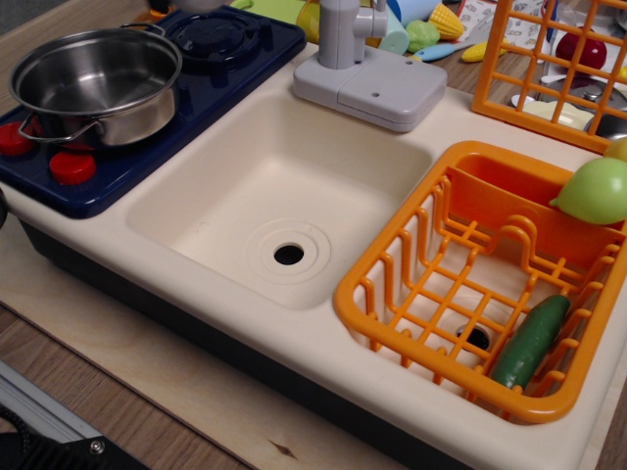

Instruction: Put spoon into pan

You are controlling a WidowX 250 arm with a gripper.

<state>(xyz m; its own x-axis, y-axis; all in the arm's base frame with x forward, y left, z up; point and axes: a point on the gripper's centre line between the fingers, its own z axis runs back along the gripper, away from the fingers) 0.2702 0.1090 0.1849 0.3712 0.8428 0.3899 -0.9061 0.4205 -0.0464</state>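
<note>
The shiny steel pan (95, 83) stands on the left burner of the navy toy stove (230, 54) at the far left. Its inside shows only bare metal. The spoon is out of view. The gripper is out of view too. Only a pale sliver shows at the top edge above the stove, and I cannot tell what it is.
Two red knobs (71, 166) sit on the stove front. A cream sink basin (284, 186) fills the middle, with a grey faucet (348, 59) behind it. An orange dish rack (446, 294) at the right holds a green cucumber (531, 341) and a pale green fruit (596, 191).
</note>
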